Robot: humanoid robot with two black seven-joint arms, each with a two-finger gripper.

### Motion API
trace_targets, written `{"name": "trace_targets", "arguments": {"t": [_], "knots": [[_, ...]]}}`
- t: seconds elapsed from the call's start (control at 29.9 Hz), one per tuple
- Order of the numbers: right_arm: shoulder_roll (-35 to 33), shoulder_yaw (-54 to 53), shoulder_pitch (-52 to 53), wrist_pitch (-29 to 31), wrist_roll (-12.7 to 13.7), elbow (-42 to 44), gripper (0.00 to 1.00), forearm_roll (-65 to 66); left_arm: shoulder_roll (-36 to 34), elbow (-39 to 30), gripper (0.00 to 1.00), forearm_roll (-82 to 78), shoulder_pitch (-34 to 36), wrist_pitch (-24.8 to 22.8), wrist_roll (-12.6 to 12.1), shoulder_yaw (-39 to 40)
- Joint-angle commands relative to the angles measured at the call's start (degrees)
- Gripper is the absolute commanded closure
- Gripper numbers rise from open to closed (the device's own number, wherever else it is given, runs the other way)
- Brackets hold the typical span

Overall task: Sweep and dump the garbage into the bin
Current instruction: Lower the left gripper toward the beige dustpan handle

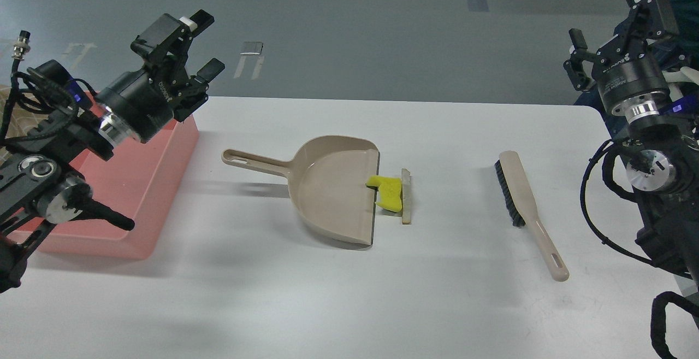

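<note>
A bright yellow foam chunk [387, 191] lies at the mouth of the beige dustpan [327, 192], partly over its lip. A thin pale strip [406, 195] lies just right of the chunk, on the white table. The salmon-pink bin [131, 184] stands at the table's left edge. My left gripper [202, 42] is open and empty, raised above the bin's far right corner. My right gripper [600, 28] is open and empty, held high at the far right, well away from the beige brush [527, 209].
The brush lies on the table right of centre, bristles to the left, handle toward the front. The dustpan's handle [254, 161] points left toward the bin. A checked cloth [13, 96] shows at the far left.
</note>
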State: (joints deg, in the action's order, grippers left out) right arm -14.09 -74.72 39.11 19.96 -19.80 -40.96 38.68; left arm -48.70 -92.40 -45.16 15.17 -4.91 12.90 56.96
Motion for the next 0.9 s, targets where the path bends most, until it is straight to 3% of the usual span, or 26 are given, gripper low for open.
{"name": "trace_targets", "arguments": {"t": [0.0, 0.13, 0.3, 0.4, 0.6, 0.87], "knots": [[0.03, 0.01, -0.17, -0.01, -0.07, 0.01, 0.00, 0.00, -1.14, -3.66, 0.02, -5.10, -4.44, 2.00, -0.07, -0.01], [0.03, 0.01, -0.43, -0.27, 0.02, 0.01, 0.00, 0.00, 2.10, -6.04, 0.02, -14.85, -10.42, 4.20, -1.29, -0.10], [0.03, 0.01, -0.44, -0.27, -0.07, 0.09, 0.00, 0.00, 8.70, -5.43, 0.02, -18.38, -11.66, 5.25, -2.88, -1.07], [0.03, 0.01, -0.26, -0.27, 0.02, 0.09, 0.00, 0.00, 13.87, -3.50, 0.02, -22.06, -11.66, 5.43, -4.89, -1.07], [-0.06, 0.01, -0.26, -0.27, 0.02, 0.09, 0.00, 0.00, 20.91, 1.95, 0.02, -29.89, -11.83, 5.43, -5.52, -1.15], [-0.06, 0.01, -0.70, -0.27, -0.07, 0.09, 0.00, 0.00, 21.80, 7.14, 0.02, -32.01, -11.83, 6.66, -6.57, -1.68]]}}
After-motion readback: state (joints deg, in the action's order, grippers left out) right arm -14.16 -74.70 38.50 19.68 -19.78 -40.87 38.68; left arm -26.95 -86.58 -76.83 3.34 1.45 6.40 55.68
